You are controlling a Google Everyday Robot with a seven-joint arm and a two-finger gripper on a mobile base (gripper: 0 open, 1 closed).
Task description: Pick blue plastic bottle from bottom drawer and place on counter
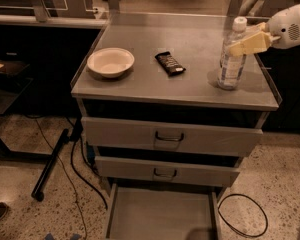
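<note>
Bottle: the blue plastic bottle [231, 68] is set upright on the bench [190, 39], right side.
Grasp: the end effector [238, 45] is clenched on its shoulder.
Drawer: the bottom drawer [160, 216] is seen open, empty.
Left: only the release is judged missing.

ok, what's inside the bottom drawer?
Visible bottom drawer floor is bare; its rear hides under the drawer above. The blue plastic bottle stands on the counter, gripper at its shoulder.

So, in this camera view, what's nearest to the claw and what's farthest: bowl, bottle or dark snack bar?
The claw is at the counter's right edge.
1. blue plastic bottle, right at the claw.
2. dark snack bar, mid-counter.
3. bowl, far left.
</note>
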